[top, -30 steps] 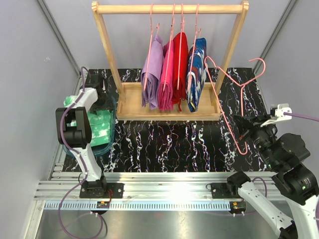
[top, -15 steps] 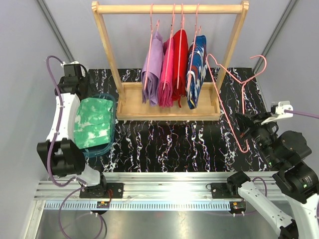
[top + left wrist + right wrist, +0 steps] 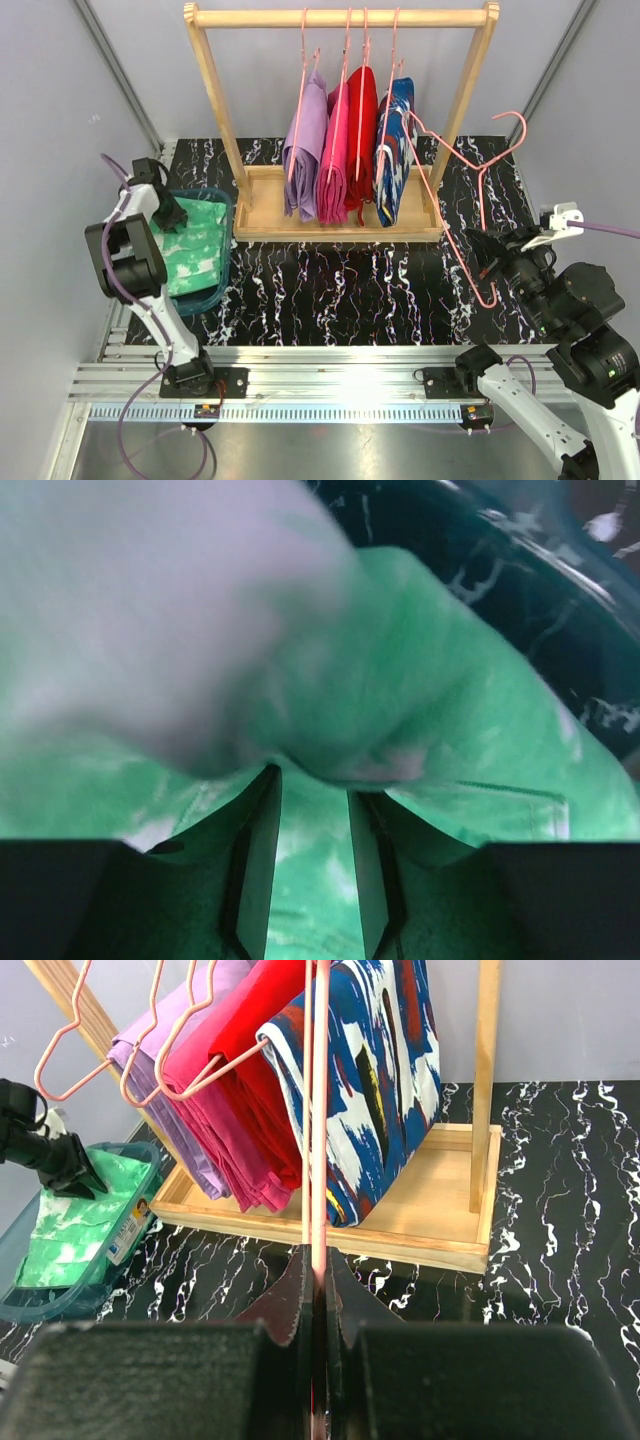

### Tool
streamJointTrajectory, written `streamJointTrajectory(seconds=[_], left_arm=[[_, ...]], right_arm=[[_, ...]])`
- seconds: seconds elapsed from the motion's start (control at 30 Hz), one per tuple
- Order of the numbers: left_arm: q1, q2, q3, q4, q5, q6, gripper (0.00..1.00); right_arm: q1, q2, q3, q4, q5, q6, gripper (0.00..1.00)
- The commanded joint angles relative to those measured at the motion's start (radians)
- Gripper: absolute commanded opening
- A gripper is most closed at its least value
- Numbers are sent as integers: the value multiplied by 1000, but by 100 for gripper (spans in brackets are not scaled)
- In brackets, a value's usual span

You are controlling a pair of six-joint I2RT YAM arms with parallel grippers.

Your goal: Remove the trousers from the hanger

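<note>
Top external view: the green trousers (image 3: 195,250) lie folded in the bin (image 3: 200,303) at the left edge of the table, off any hanger, while the navy trousers (image 3: 393,150) hang draped over a pink hanger (image 3: 394,60) at the right end of the rack (image 3: 215,100), just beside a red pair (image 3: 362,130). The left gripper (image 3: 170,212) sits at the far corner of the bin above the green cloth. Its wrist camera shows the fingers (image 3: 262,870) narrowly apart with nothing pinched between them. The right gripper (image 3: 316,1290) is closed tight on the wire of an empty hanger (image 3: 480,190), which it holds tilted near the rack's right post. The navy pair looks soft and light, likely to sag and unfold once lifted, and the smooth wire should let it slide off easily. The best hold is probably a pinch on the thick folded lower edge or the outer side facing the post, where the neighbouring red cloth is not in the way. A shallow grip on one layer could slip. Pulling down rather than sideways might drag the hanger off the rail.
</note>
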Motion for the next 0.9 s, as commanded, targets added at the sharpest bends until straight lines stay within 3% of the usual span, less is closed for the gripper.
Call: streamJointTrajectory(seconds=[0.0,0.1,0.23,0.4,0.53,0.57,0.7,0.87], left_arm=[[47,157,79,-25,149,-14,32],[45,228,151,-129,221,23,24],[71,222,130,-128,342,43,22],[73,150,145,-146,370,40,24],[65,-3,181,-174,362,38,38],[63,-70,181,-177,359,34,49],[51,-234,150,-178,338,31,67],[-2,-434,115,-210,257,55,79]], right_arm=[[10,2,10,65,-20,-9,0],[9,3,11,68,-21,-9,0],[9,14,19,66,-29,-7,0],[9,40,43,48,12,-24,0],[9,91,88,33,68,-58,0],[9,103,111,33,94,-73,0],[9,198,169,42,123,-128,0],[9,331,250,115,141,-188,0]])
